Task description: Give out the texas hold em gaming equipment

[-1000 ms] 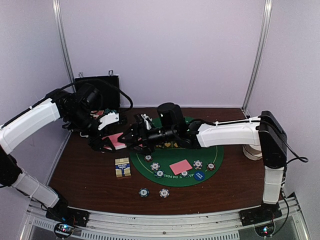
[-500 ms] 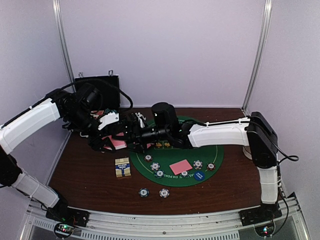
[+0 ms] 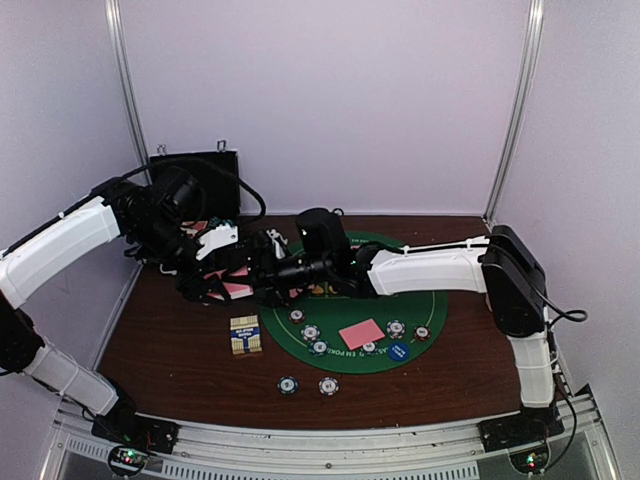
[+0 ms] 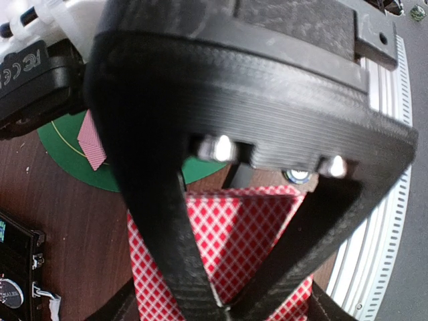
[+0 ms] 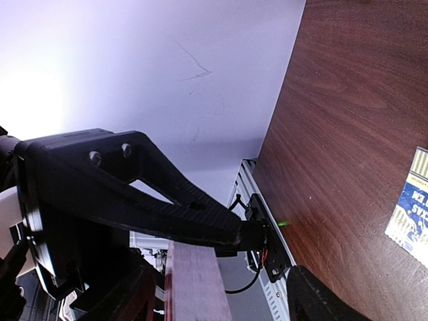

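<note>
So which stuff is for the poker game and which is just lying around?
For the game: held pink-backed cards, flat pink card, striped chips, blue disc, black case.
Just lying about: yellow-blue card box.

Down on the brown wooden table [image 3: 160, 350], a round green felt mat [image 3: 432, 300] took the centre. Just beside its left edge, a small yellow-and-blue card box [image 3: 245, 335] lay flat on the wood. Back left, a black hinged case [image 3: 215, 172] sat by the pale wall [image 3: 350, 100], lid upright.
</note>
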Robot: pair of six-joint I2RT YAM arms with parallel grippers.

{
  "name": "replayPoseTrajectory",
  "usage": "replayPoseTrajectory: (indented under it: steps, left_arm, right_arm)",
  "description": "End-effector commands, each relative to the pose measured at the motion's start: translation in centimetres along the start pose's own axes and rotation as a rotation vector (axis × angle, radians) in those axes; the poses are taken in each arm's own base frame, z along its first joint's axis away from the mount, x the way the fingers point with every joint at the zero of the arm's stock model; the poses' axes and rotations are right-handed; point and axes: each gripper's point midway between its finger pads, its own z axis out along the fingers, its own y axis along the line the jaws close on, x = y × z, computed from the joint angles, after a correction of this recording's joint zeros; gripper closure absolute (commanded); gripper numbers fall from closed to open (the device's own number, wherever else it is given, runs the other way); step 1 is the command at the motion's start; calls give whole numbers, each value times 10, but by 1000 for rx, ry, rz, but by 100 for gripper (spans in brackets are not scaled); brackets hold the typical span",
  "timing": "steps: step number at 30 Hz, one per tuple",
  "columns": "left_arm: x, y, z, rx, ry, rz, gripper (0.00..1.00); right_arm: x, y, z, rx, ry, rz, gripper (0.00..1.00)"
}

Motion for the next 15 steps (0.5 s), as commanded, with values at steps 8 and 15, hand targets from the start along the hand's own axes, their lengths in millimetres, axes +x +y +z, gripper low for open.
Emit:
replayPoseTrajectory:
  steps: [8, 15]
  left_arm:
    - [-17, -1, -15, -21, -75, 41, 100]
    - [-16, -1, -15, -22, -75, 40, 100]
  right_arm:
    - [-12, -26, -20, 55, -53, 39, 48]
    - [-9, -20, -36, 58, -53, 29, 55]
